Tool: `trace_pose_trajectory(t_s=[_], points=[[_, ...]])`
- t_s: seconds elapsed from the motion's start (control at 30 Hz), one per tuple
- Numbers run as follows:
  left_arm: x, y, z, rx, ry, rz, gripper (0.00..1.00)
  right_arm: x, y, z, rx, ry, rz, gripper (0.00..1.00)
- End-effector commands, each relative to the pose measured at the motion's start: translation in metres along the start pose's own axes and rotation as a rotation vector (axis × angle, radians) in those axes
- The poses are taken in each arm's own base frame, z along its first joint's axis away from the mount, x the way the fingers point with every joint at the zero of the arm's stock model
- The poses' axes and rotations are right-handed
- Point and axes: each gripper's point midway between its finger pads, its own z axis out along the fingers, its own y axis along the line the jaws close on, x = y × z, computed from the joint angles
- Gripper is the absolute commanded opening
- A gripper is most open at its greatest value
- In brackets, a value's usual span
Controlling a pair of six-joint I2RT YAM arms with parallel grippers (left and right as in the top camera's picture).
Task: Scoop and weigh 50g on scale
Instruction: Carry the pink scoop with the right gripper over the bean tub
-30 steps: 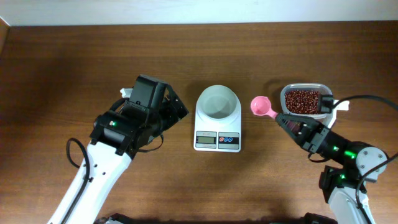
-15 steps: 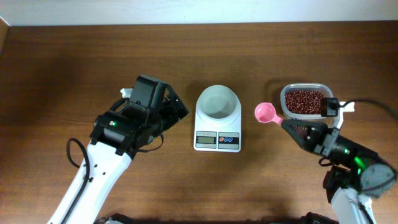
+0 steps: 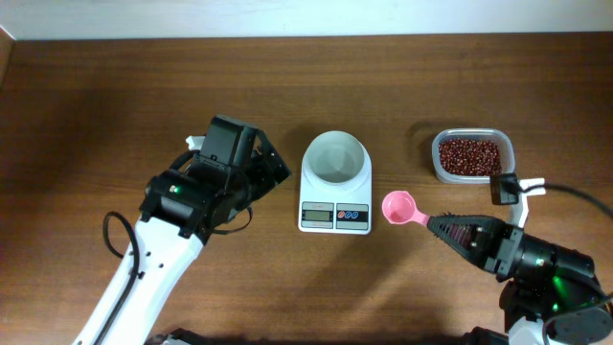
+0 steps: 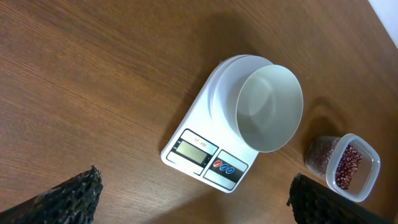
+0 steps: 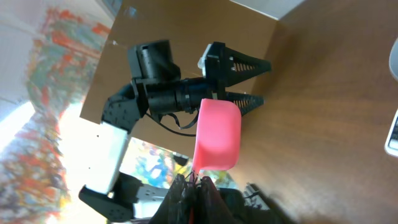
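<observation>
Just right of the scale, my right gripper clenches the pink scoop by its handle. Digging into the beans could twist it loose.

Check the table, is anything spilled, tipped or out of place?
Nothing stands out. The bean container sits upright, no beans lie on the table, the bowl sits squarely on the scale, and the pink scoop looks empty.

Scale white, display grey, buttons blue and red. Bowl white. My scoop pink. Beans dark red, tub clear. Table brown, wood-grained. My arms black and white.
</observation>
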Motion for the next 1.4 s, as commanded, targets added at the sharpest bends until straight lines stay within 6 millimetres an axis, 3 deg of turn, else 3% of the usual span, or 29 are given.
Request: trace_pose_trajectory(t_s=[0.0,0.07,0.13,0.3,0.6,1.23,1.37], points=[[-0.003,0.002,0.003,-0.016,-0.002,0.013,0.99,-0.004,0.008,-0.001,-0.008,-0.025,-0.242,0.04],[-0.003,0.002,0.003,-0.016,-0.002,0.013,0.99,-0.009,0.01,-0.001,-0.015,-0.055,-0.362,0.04],[-0.003,0.002,0.003,-0.016,-0.002,0.013,0.99,-0.017,0.005,-0.005,-0.002,-0.082,-0.377,0.04],[-0.003,0.002,0.003,-0.016,-0.002,0.013,0.99,-0.042,-0.019,-0.023,0.068,-0.162,-0.332,0.04],[-0.003,0.002,0.003,-0.016,-0.001,0.013,0.99,-0.054,-0.031,-0.049,0.152,-0.243,-0.264,0.04],[-0.003,0.002,0.003,-0.016,-0.002,0.013,0.99,-0.063,-0.028,-0.052,0.146,-0.297,-0.315,0.04],[-0.003,0.002,0.003,-0.016,-0.002,0.014,0.99,-0.064,-0.028,-0.04,0.102,-0.272,-0.336,0.04]])
